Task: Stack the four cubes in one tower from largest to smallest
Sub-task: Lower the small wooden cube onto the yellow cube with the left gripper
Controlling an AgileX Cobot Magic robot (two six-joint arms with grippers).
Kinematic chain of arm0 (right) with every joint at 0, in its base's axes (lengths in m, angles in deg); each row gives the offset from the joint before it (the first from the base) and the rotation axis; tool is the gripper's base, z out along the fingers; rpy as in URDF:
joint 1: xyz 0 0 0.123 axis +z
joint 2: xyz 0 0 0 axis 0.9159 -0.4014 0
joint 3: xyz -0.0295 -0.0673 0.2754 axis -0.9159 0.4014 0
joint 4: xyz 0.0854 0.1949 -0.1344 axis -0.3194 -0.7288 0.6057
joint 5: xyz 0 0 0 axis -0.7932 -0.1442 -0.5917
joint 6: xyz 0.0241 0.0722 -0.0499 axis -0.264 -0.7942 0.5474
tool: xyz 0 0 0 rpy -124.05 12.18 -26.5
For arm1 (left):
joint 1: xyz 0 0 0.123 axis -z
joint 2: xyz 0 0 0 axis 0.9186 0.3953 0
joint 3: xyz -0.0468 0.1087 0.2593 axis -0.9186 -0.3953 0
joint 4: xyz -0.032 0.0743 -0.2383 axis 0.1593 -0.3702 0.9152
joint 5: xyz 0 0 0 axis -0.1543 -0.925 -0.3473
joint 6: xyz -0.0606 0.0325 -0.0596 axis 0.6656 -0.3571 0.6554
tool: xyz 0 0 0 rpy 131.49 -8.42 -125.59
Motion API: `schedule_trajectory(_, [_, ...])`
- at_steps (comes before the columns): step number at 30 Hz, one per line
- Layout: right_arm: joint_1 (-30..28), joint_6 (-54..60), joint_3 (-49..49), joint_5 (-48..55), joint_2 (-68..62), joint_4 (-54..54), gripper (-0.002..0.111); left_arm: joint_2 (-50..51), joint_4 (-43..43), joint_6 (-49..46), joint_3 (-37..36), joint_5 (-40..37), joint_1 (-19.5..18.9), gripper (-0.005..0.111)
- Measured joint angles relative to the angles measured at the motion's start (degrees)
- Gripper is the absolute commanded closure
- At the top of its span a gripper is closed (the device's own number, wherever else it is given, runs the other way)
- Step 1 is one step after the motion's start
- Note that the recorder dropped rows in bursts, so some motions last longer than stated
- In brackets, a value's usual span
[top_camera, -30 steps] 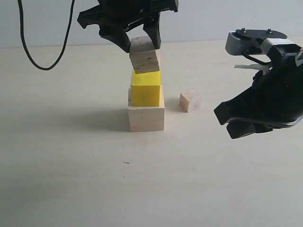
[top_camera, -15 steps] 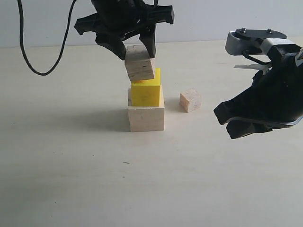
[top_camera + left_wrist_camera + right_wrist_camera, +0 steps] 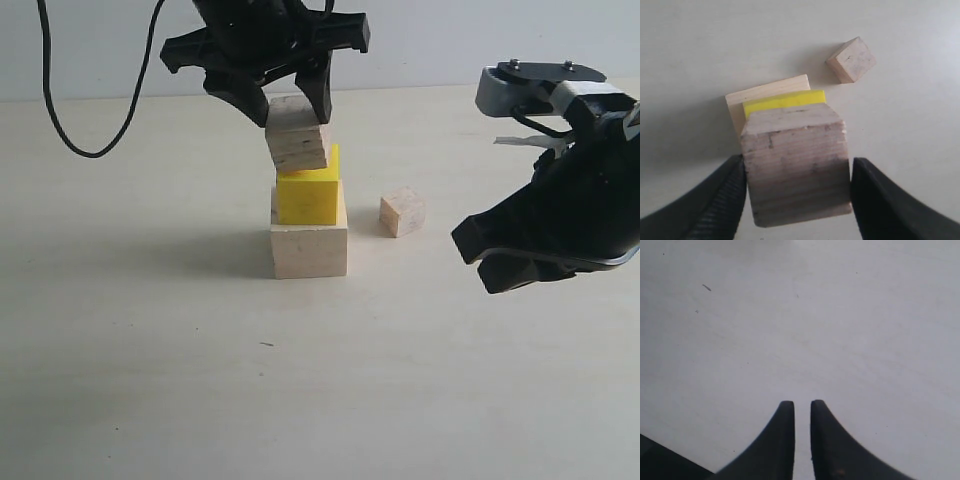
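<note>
Between the fingers of the left gripper [image 3: 292,110] sits the layered plywood cube [image 3: 296,135], pinched on two opposite faces and held tilted, one lower corner dipping toward the yellow cube [image 3: 307,198] directly beneath the jaws. Under that, the pale cube [image 3: 309,252] rests on the table [image 3: 150,380]. The small tan cube [image 3: 402,212] lies off to the side of the grip, apart from the stack.

The risk, as I judge it, is the tilt. If the jaws let go now, the plywood cube would land on a corner and could roll off, or nudge the yellow cube across its base. A push straight down with the block canted could topple the lower two.

The exterior view shows the slant and how near the low corner is to the yellow top; whether they touch I cannot tell. The left wrist view hides the slant but shows yellow and pale wood peeking out past one edge only, so the held block seems off-centre.

The right gripper [image 3: 802,407] hangs clear, fingers nearly pressed together over bare table with nothing between them, a slit only its own wrist view reveals.
</note>
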Motion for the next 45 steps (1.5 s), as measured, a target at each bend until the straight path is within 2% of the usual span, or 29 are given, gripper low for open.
schedule_trajectory(22, [0.00,0.60,0.00,0.00,0.00,-0.21,0.096,0.00,0.00,-0.37,0.00,0.00,0.00,0.106])
schedule_trajectory(24, [0.00,0.60,0.00,0.00,0.00,-0.21,0.096,0.00,0.00,-0.60,0.00,0.00,0.00,0.102])
schedule_trajectory(30, [0.00,0.70,0.00,0.00,0.00,-0.21,0.096,0.00,0.49,-0.75,0.00,0.00,0.00,0.076])
schedule_trajectory(33, [0.00,0.81,0.00,0.00,0.00,-0.21,0.096,0.00,0.48,-0.75,0.00,0.00,0.00,0.068])
schedule_trajectory(36, [0.00,0.90,0.00,0.00,0.00,-0.21,0.096,0.00,0.48,-0.75,0.00,0.00,0.00,0.064])
schedule_trajectory(45, [0.00,1.12,0.00,0.00,0.00,-0.21,0.096,0.00,0.84,-0.75,0.00,0.00,0.00,0.064])
